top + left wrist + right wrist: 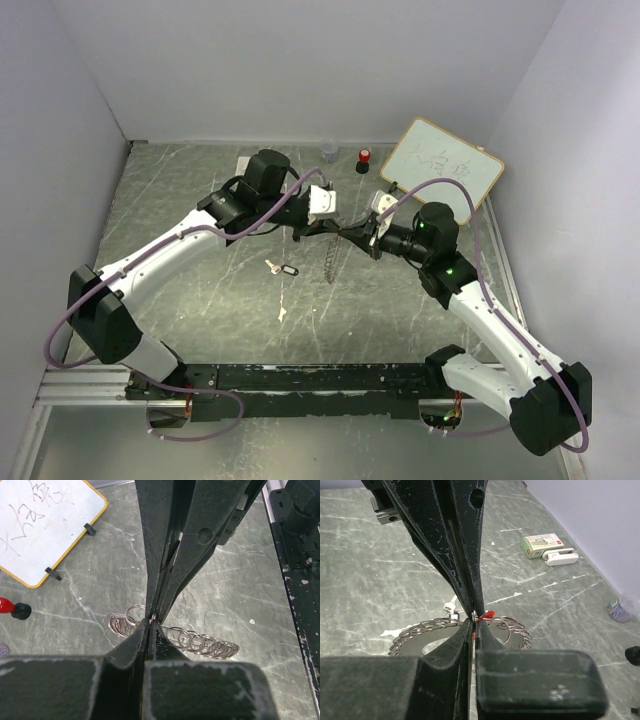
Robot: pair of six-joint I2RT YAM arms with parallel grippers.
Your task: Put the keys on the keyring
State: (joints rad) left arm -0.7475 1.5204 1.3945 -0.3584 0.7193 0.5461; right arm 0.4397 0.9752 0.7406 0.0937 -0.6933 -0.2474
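Handover step, seen from above and from both wrists. I have both arms brought together over the middle of the table (180, 200). The left pincer (151, 624) is together. The right pincer (472, 623) is together too, tip to tip with the left.

The keyring (330, 262) hangs edge-on beneath that meeting point, lifted off the table and caught at its upper rim. The red key (487, 614) shows only as a sliver of red plastic just beside the touching tips, against the ring's rim. I cannot tell whether the key is already on the wire.

Step in hand, as I judge it: passing the ring from the left pincer to the right. That leaves the task about half way at best, because the black-tagged key (283, 268) lies loose on the table, left of the hanging ring and apart from it.

The next move calls for the right pincer to keep the ring steady while the left opens and lets go. Only then can a pincer fetch the black-tagged key.

Count:
- keys: two
- keyring: one
- pincers: two
- whiteboard (442, 165): one, at the far right
- red-topped cylinder (364, 158): one, just left of the whiteboard
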